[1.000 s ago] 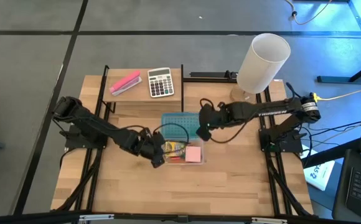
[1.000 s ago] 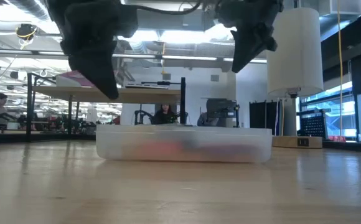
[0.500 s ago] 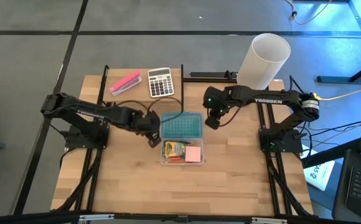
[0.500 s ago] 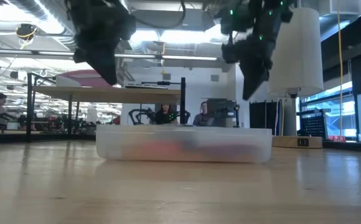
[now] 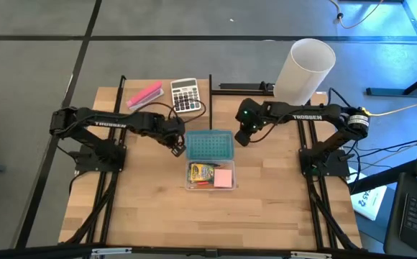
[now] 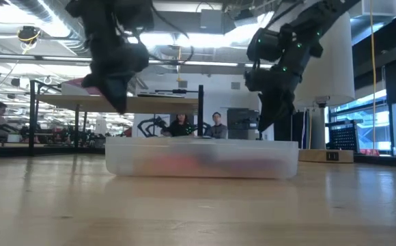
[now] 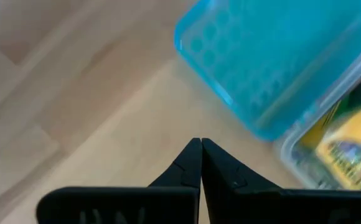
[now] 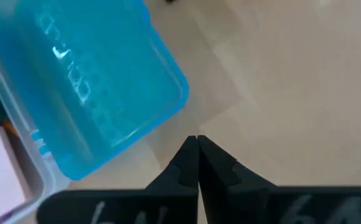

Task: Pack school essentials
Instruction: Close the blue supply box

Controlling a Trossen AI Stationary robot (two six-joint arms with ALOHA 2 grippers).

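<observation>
The yellow-green crayon box (image 5: 202, 172) and pale pink sticky-note pad (image 5: 223, 178) are seen packed in the clear plastic tray (image 5: 210, 187), with the blue perforated lid (image 5: 210, 145) open behind it, on the wooden bench (image 5: 151, 216). Both claws, left (image 5: 175, 149) and right (image 5: 241, 139), are pressed together, empty, held beside the lid, apparently clear of it.

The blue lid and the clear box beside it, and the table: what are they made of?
The blue lid looks like translucent plastic: light passes through it and a moulded dot pattern shows. The clear box seems frosted plastic, since the colours inside show only as blurs. The table looks like pale wood with visible plank seams and grain, possibly a laminate.
</observation>
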